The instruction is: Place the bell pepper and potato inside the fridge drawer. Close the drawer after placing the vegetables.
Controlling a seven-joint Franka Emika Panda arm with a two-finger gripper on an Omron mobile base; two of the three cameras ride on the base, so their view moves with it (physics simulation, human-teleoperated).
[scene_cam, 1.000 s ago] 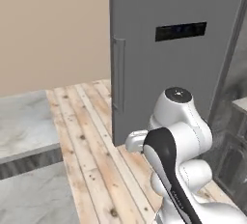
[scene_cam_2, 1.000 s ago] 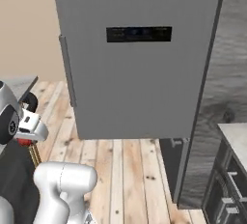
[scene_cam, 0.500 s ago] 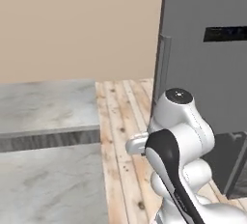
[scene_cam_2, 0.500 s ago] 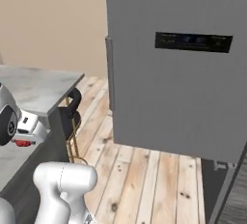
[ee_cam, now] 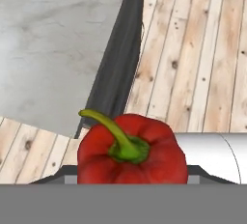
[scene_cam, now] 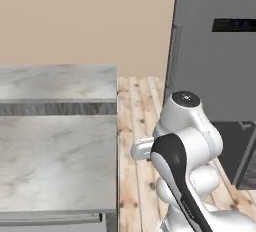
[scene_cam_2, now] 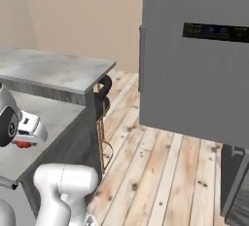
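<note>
The bell pepper (ee_cam: 131,151), glossy red with a curved green stem, sits right in front of the hand camera, above the wooden floor and a counter corner. My gripper (scene_cam_2: 21,143) is at the far left of the right base view, beside the counter, shut on the bell pepper, of which a red sliver (scene_cam_2: 22,144) shows under the hand. The pepper shows between my fingertips in the hand view. The potato and the fridge drawer are out of view. The grey fridge door (scene_cam: 216,61) with its dark display (scene_cam_2: 216,31) stands to the right.
A grey marble-look counter (scene_cam: 55,151) fills the left, and shows again as the counter (scene_cam_2: 53,69) in the right base view. A dark stool (scene_cam_2: 102,98) with thin gold legs stands at its end. Light wooden floor (scene_cam_2: 155,171) runs between counter and fridge.
Both base views have swung: the fridge has slid to the right and the counter has come in from the left, so the camera moved. The pepper stays in the gripper.
</note>
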